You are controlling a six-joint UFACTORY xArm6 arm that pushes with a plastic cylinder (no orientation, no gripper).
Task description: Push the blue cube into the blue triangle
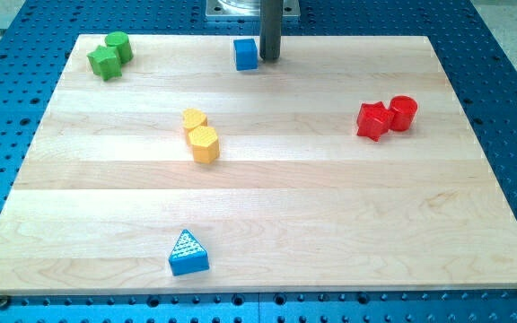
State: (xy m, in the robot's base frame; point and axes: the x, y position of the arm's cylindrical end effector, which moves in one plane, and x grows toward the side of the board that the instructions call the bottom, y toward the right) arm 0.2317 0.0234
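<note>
The blue cube (246,54) sits near the view's top edge of the wooden board, a little left of centre. My tip (269,58) is right beside it, touching or nearly touching its right side. The blue triangle (188,254) lies near the view's bottom edge, left of centre, far from the cube.
Two yellow blocks (201,135) sit together between the cube and the triangle. Two green blocks (109,55) are at the top left corner. Two red blocks (386,116) are at the right. The board (330,224) ends close behind the cube.
</note>
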